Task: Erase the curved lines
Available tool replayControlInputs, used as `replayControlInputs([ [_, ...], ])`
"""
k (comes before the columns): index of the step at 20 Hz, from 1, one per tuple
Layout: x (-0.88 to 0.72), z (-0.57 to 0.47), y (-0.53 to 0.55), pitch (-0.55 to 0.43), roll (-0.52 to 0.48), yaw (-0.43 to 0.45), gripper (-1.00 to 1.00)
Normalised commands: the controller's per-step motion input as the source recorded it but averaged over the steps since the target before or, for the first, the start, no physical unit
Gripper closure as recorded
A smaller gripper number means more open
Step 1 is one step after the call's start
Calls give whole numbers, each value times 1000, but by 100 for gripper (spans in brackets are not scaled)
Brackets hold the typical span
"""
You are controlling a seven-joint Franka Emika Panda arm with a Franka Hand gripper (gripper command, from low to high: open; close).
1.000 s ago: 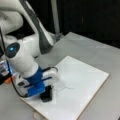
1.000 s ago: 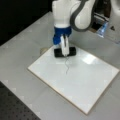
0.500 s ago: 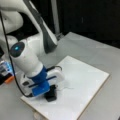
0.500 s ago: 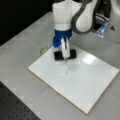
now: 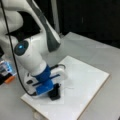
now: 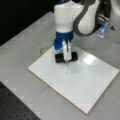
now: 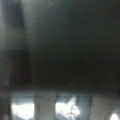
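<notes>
Pressing a black eraser (image 5: pixel 55 93) down on the white board (image 5: pixel 85 82), the hand (image 5: pixel 51 90) is sitting low at the lower left of a front view, clenched on the block. In a front view the same hand (image 6: pixel 65 56) is showing just above frame centre, with the eraser (image 6: pixel 66 57) lying flat on the board (image 6: pixel 82 82) near its upper left edge.

Curve line (image 6: pixel 67 70): a thin, faint grey squiggle, running down from just below the eraser toward frame centre. In a front view the line (image 5: pixel 66 88) is appearing as a short pale stroke just right of the eraser, close to it; touching or not, cannot tell.

Board is lying flat on the grey desk (image 6: pixel 22 50), its corners pointing toward the frame edges in both front views. Arm's blue collar (image 5: pixel 45 77) is standing right above the eraser.

Wrist view is mostly dark; only pale patches are showing along the bottom edge, nothing nameable.
</notes>
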Motion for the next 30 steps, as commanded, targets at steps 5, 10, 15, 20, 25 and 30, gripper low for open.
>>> replayControlInputs([
  [5, 201, -516, 123, -101, 63, -77, 100],
  [10, 288, -571, 100, -106, 87, -76, 100],
  [15, 312, -623, 67, -110, 93, -85, 100],
  [20, 321, -675, 71, -118, 99, -99, 100],
  [25, 375, -736, 112, -120, 106, -98, 100],
  [30, 465, -784, 136, -96, 118, -73, 100],
])
